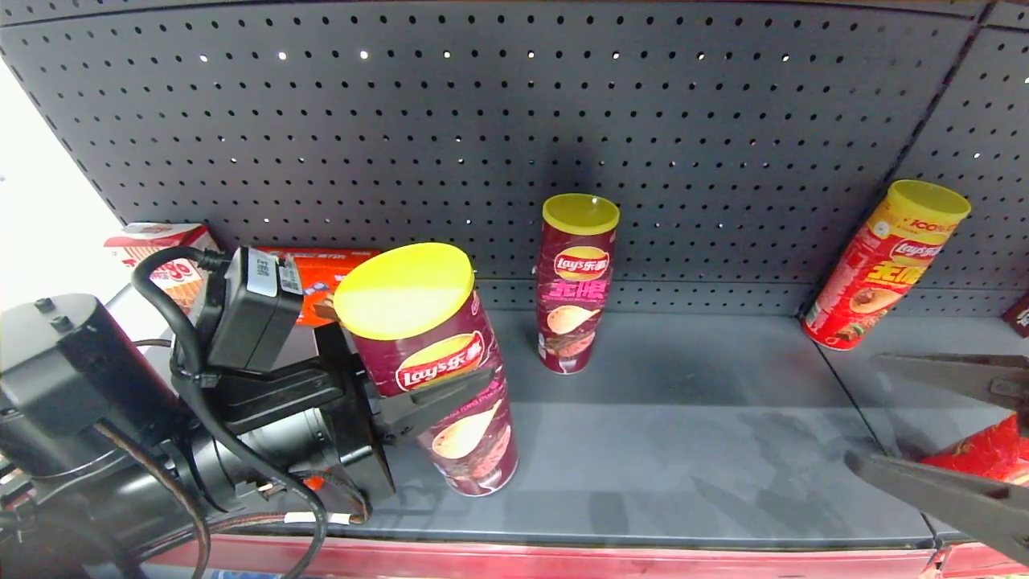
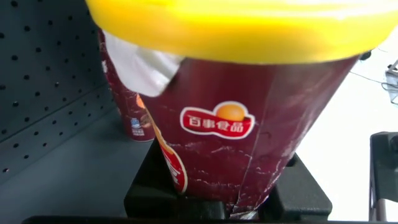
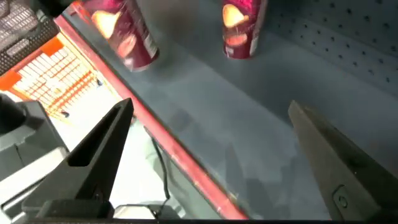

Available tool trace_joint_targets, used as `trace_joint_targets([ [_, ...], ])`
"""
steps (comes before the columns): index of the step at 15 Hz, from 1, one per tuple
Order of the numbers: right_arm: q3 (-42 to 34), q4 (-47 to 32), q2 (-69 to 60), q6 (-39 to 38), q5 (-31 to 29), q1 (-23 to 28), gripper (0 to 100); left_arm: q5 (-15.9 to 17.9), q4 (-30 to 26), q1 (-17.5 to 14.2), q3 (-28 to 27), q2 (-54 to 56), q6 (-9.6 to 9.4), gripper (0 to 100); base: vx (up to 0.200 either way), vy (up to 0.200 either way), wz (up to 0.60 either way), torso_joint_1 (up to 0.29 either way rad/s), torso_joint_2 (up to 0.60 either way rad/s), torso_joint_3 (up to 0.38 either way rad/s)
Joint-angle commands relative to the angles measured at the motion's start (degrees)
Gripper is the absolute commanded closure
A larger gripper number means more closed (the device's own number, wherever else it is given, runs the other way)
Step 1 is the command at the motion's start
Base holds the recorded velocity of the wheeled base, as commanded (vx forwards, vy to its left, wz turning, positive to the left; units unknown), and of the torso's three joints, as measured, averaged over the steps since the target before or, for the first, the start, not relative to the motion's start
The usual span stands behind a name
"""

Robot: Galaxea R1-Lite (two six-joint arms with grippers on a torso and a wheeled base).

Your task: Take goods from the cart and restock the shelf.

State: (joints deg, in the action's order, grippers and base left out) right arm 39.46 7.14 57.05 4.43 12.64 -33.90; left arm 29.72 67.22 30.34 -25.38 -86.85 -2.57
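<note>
Maroon body, yellow lid showing on near can and 12 o'clock can. 2 o'clock can showing red, yellow lid. Dark grey pegboard showing regular holes.

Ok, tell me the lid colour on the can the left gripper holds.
Yellow lid on the can; head view shows it best.

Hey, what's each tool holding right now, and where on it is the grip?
The left tool grips the maroon chip can around its middle; the right tool, open, holds nothing.
</note>
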Motion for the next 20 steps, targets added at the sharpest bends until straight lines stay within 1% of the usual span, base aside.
trace_joint_targets([
  [1, 3.17, 1.12, 6.67, 0.15, 1.25, -0.11, 0, -0.01, 0.02, -0.02, -0.02, -0.08, 0.02, 100, 0.000, 0.000, 0.00, 0.000, 0.00, 0.000],
  [3, 6.77, 1.03, 11.41, 0.15, 2.48, 0.06, 0, -0.01, 0.02, -0.02, -0.11, -0.08, 0.11, 100, 0.000, 0.000, 0.00, 0.000, 0.00, 0.000],
  [5, 9.67, 2.44, 17.39, 1.64, 3.18, 0.06, 0, -0.01, 0.54, -0.81, -0.20, 0.27, 1.34, 100, 0.000, 0.000, 0.00, 0.000, 0.00, 0.000],
  [6, 10.20, 3.23, 18.89, 2.43, 4.06, 0.15, 0, -0.01, 0.72, -0.90, -0.37, 0.27, 1.52, 100, 0.000, 0.000, 0.00, 0.000, 0.00, 0.000],
  [7, 10.64, 5.34, 22.05, 3.05, 7.13, 0.94, 0, -0.01, 0.81, -1.69, -0.81, 0.36, 1.69, 100, 0.000, 0.000, 0.00, 0.000, 0.00, 0.000],
  [9, 10.90, 13.25, 28.11, 7.09, 15.13, 5.25, 0, 0.43, 0.72, -3.01, -3.27, 0.27, 1.69, 100, 0.000, 0.000, 0.00, 0.000, 0.00, 0.000],
  [10, 10.90, 13.25, 28.11, 7.09, 15.13, 5.25, 0, 0.43, 0.72, -3.01, -3.27, 0.27, 1.69, 100, 0.000, 0.000, 0.00, 0.000, 0.00, 0.000],
  [11, 12.04, 17.82, 31.98, 8.49, 17.68, 6.66, 0, 0.51, -0.33, -3.01, -4.77, 0.27, 3.01, 100, 0.000, 0.000, 0.00, 0.000, 0.00, 0.000],
  [12, 13.71, 18.08, 33.74, 8.67, 18.03, 6.57, 0, 0.60, -0.77, -2.92, -5.38, 0.27, 3.63, 100, 0.000, 0.000, 0.00, 0.000, 0.00, 0.000],
  [13, 15.03, 18.34, 35.50, 8.85, 18.56, 6.48, 0, 0.78, -0.86, -3.01, -5.64, 0.19, 3.63, 100, 0.000, 0.000, 0.00, 0.000, 0.00, 0.000],
  [15, 16.88, 20.28, 37.69, 10.69, 23.39, 7.10, 0, 2.01, -0.86, -3.10, -6.00, -0.08, 3.63, 100, 0.000, 0.000, 0.00, 0.000, 0.00, 0.000],
  [16, 18.11, 23.62, 40.33, 13.42, 26.47, 8.33, 0, 2.10, -0.86, -3.10, -5.91, -0.17, 3.63, 100, 0.000, 0.000, 0.00, 0.000, 0.00, 0.000],
  [18, 19.60, 29.95, 44.46, 14.56, 27.26, 10.00, 0, 2.97, -0.86, -3.71, -5.73, -0.17, 3.71, 100, 0.000, 0.000, 0.00, 0.000, 0.00, 0.000],
  [20, 20.04, 30.74, 45.87, 14.47, 27.17, 10.00, 0, 3.94, -0.77, -4.68, -5.38, -0.34, 3.63, 100, 0.000, 0.000, 0.00, 0.000, 0.00, 0.000],
])
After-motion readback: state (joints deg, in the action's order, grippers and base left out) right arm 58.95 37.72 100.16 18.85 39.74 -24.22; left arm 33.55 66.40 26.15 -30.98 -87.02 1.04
